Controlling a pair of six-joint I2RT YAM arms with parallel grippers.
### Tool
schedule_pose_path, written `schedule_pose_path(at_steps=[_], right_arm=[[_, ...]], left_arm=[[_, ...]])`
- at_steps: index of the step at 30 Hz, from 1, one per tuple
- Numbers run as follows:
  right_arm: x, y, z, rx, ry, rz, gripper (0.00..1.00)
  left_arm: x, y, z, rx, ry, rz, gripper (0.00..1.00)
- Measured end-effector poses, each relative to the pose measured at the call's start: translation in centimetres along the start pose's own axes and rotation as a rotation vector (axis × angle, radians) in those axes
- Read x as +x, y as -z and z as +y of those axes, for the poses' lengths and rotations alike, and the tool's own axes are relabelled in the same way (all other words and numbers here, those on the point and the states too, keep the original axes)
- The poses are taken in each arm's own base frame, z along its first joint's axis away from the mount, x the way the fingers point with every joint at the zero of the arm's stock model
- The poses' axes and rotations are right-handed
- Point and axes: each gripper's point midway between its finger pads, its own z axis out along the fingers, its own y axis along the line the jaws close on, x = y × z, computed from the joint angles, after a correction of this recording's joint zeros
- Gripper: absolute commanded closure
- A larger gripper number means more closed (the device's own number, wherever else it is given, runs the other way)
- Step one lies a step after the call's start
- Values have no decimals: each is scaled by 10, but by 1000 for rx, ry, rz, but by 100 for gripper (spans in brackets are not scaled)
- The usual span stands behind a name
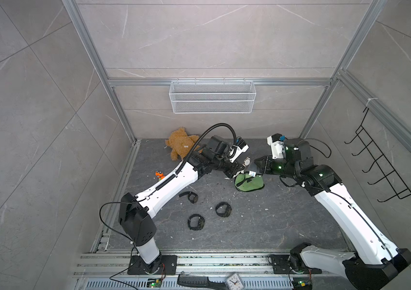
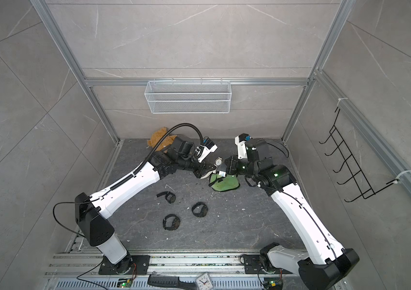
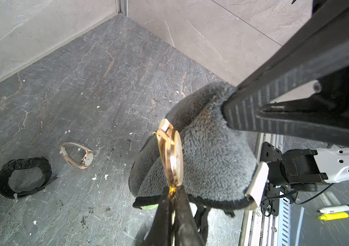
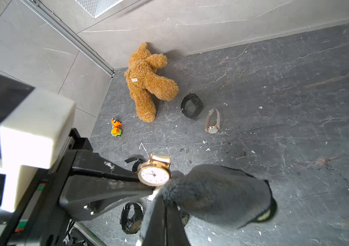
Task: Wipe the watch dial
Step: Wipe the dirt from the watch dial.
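A rose-gold watch (image 1: pixel 247 161) with a white dial (image 4: pixel 154 174) is held up above the floor. My left gripper (image 3: pixel 174 189) is shut on it at its lower lug. My right gripper (image 4: pixel 163 196) is shut on a fluffy cloth (image 4: pixel 216 193), grey on one side and green (image 1: pixel 249 183) on the other. In the right wrist view the cloth touches the dial's lower edge and most of the dial shows bare. From the left wrist the watch (image 3: pixel 172 157) is edge-on, its face turned to the cloth (image 3: pixel 207 149). In both top views the two grippers meet at mid-floor, the watch (image 2: pixel 218 161) between them.
On the floor lie a brown teddy bear (image 4: pixel 148 83), an orange toy car (image 4: pixel 116 127), a beige-strapped watch (image 4: pixel 212 121) and several black watches (image 1: pixel 223 209). A wire basket (image 1: pixel 212 96) hangs on the back wall and a hook rack (image 1: pixel 385 163) on the right wall. A comb (image 1: pixel 199 281) and a clock (image 1: pixel 234 281) lie at the front rail.
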Motion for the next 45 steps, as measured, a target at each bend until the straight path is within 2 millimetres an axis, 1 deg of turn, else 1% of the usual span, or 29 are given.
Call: schedule_pose_path(at_steps=[7,12,18,24,29,33,40,45], right_arm=[[8,-4,15,-49,19,30,100],[12,-17,22,-73,22,57,100],[11,-31,24,-81,15,66,100],[9,-34,21,-64,8,56,100],[10,-37,16,-45,7,50,100],[12,-41,8,-27,-1,49,100],[16,-46,-16,28,-34,62,100],[13,-42,-32,68,-51,54,100]], left_arm=[[0,0,-2,9,1,2,100],[1,0,-3,18,2,2,100],[1,0,-1,15,5,4,100],[3,0,1,11,10,6,100],[4,0,2,9,12,8,100],[5,2,4,5,15,7,100],[-2,10,2,3,6,-17,100],[-5,14,0,4,0,-29,100]])
